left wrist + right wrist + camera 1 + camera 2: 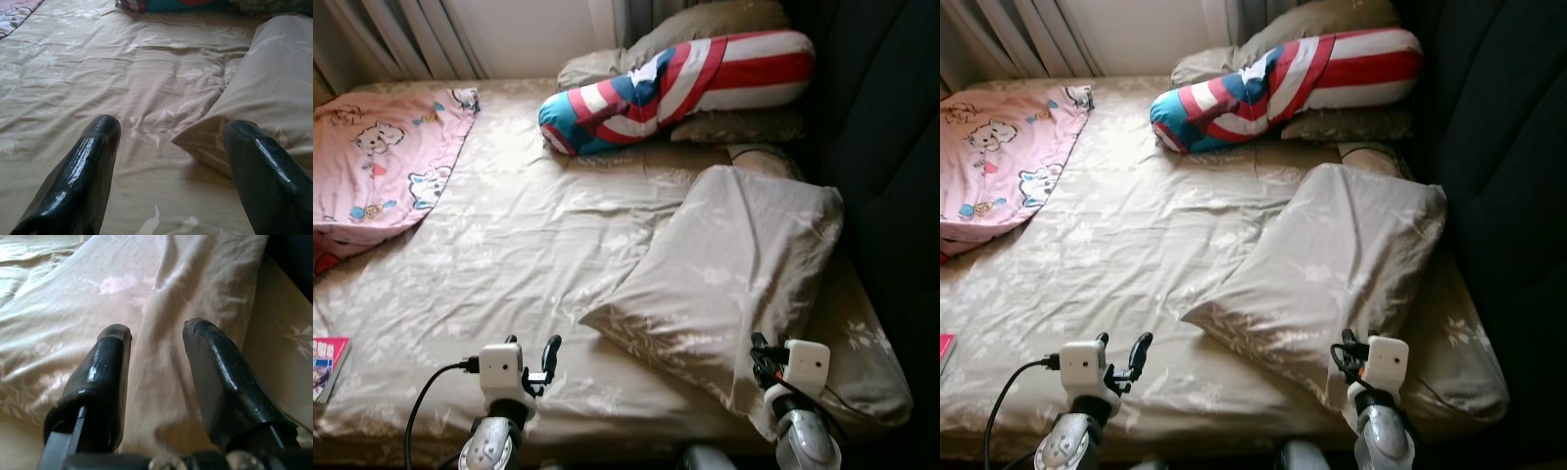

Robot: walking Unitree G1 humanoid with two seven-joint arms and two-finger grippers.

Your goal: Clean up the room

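Straight ahead of the right tool point(762, 350) lies the beige pillow point(734, 264), askew on the bed point(509, 264). Its near edge sits just under and in front of that tool, whose two black fingers point(105, 377) stand apart over the cloth without clamping anything. The left tool point(536, 357) hovers low over the sheet, its fingers point(88, 166) spread wide and empty, with the pillow's near corner just ahead of it and toward the right tool.

Judging by its creases and slumped shape, the pillow is probably light, soft and floppy, so it will sag and fold wherever it is lifted. The loose case offers plenty of fabric to pinch. A sensible hold is likely one tool on each near corner, or on the near edge, so the weight hangs evenly instead of dragging.

Its long axis runs diagonally, from the corner in front of the left tool away toward the far side beyond the right tool, next to the dark wall. To look tidy it probably needs turning square and moving up to the head of the bed, where a striped bolster point(675, 83) rests against more pillows point(705, 24). Far off beyond the left tool a pink blanket point(382, 157) lies spread.
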